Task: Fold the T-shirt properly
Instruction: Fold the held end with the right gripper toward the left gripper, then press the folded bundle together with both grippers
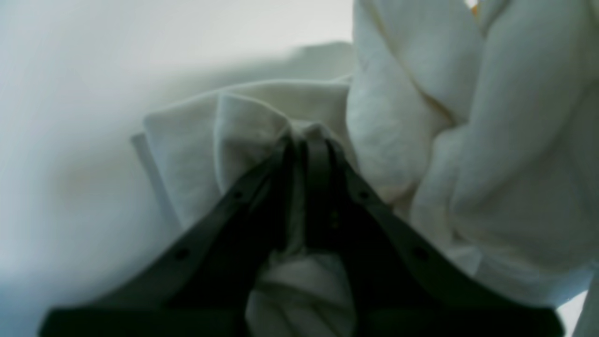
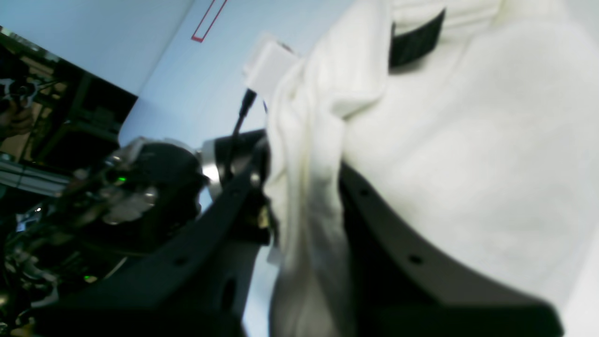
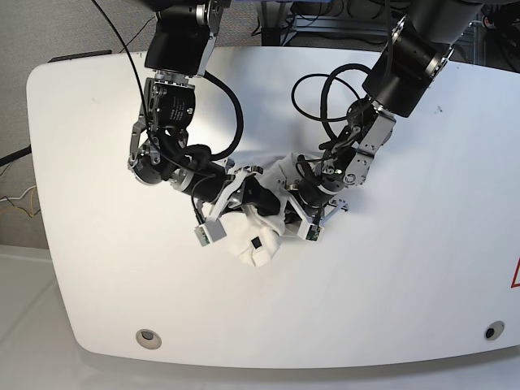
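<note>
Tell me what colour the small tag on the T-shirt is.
Black, on the white T-shirt; the tag shows best in the right wrist view.

A white rounded table (image 3: 390,292) stands on pale grey floor (image 3: 24,325); cables (image 3: 12,199) trail at left.

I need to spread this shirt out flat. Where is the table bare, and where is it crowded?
The table is bare on the base view's right, between the bunched T-shirt and the rim, along the near edge, and at far left. It is crowded at centre, where the left gripper and right gripper clamp the cloth.
</note>
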